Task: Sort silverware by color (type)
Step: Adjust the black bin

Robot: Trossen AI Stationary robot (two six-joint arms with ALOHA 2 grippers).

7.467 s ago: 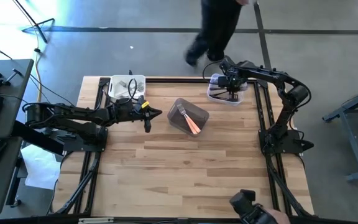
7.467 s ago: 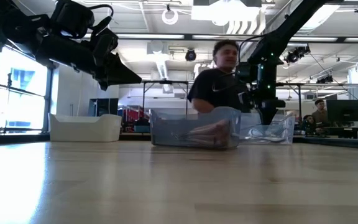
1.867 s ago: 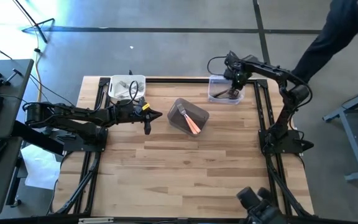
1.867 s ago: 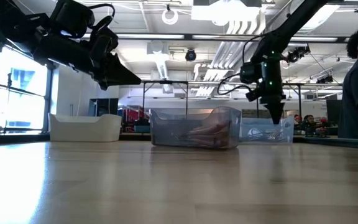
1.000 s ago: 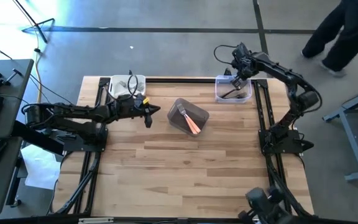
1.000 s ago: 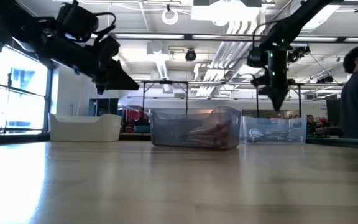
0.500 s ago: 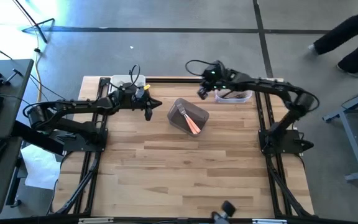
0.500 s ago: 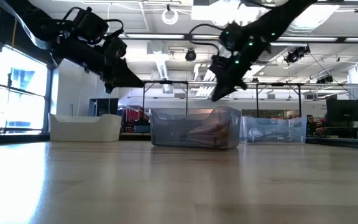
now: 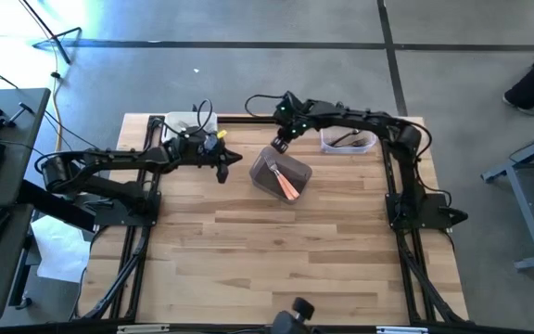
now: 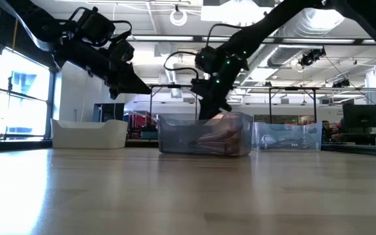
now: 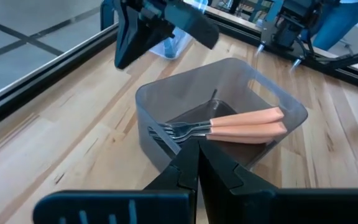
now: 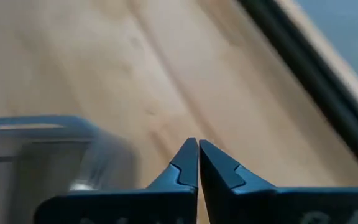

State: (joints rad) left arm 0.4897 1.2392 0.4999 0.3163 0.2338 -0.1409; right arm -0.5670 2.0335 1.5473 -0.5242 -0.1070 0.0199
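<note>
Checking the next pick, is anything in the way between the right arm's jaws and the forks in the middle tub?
Nothing visible blocks it. The right gripper, jaws shut, hovers at the far rim of the grey tub; the orange-handled forks lie uncovered inside.

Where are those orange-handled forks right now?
The orange forks lie in the grey tub at the middle of the table's far half, between the two arms. The right claw hangs at the tub's far edge.
</note>
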